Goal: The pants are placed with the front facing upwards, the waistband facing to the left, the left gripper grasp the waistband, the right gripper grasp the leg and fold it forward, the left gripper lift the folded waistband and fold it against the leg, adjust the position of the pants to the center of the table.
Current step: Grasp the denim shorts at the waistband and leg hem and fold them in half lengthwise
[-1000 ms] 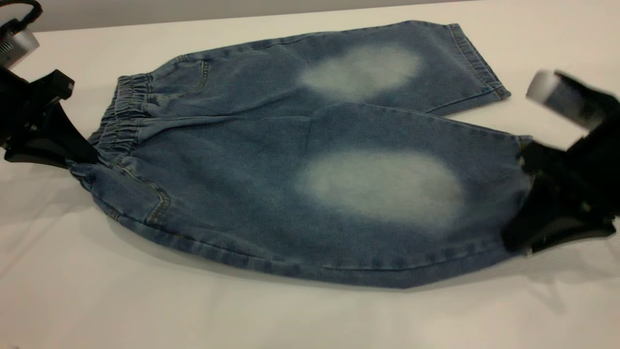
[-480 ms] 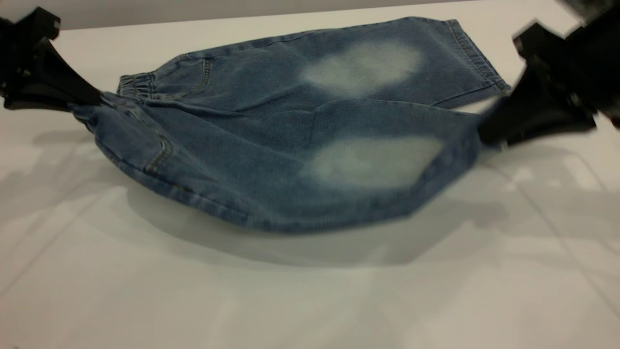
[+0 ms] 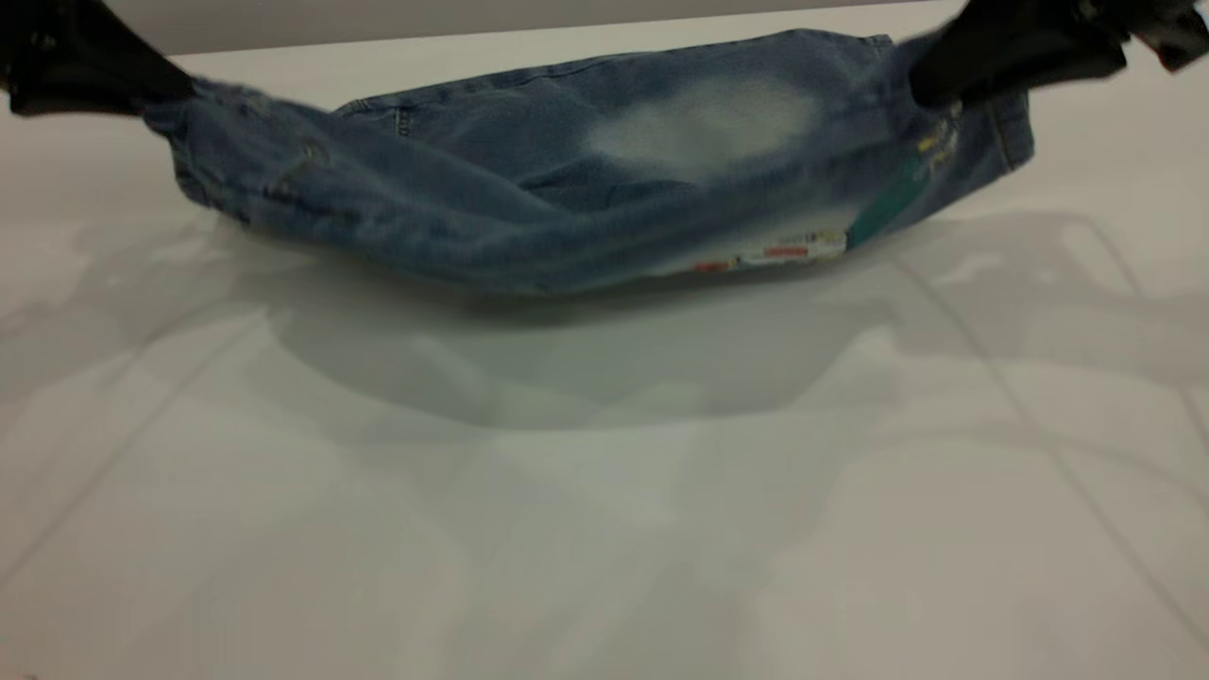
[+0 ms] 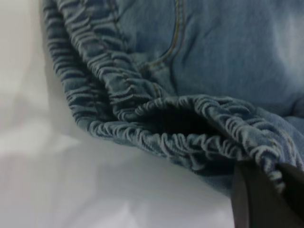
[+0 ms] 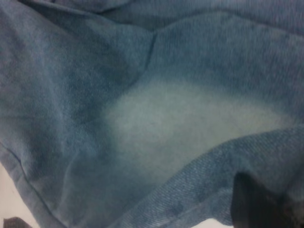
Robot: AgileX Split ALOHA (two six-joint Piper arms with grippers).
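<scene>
The blue denim pants (image 3: pixel 529 189) hang stretched between both grippers above the white table (image 3: pixel 604 529). Their near half is lifted and sags over the far leg, whose pale oval (image 3: pixel 704 123) still faces up. A strip of the coloured back patch (image 3: pixel 803 247) peeks out along the sagging edge. At the far left, my left gripper (image 3: pixel 151 93) is shut on the waistband's near corner. The left wrist view has the ruched waistband (image 4: pixel 142 109) running into the left gripper (image 4: pixel 278 178). My right gripper (image 3: pixel 924 90), far right, is shut on the leg hem. Denim (image 5: pixel 190 128) fills the right wrist view beside that gripper (image 5: pixel 280 204).
A broad shadow (image 3: pixel 586 359) lies on the table under the raised fabric. The table's far edge (image 3: pixel 472 38) runs just behind the pants. Bare white tabletop fills the whole near half.
Both grippers have risen and moved toward the far side, carrying the near waistband corner and near leg hem up and over the far leg. The back patch now shows underneath.
</scene>
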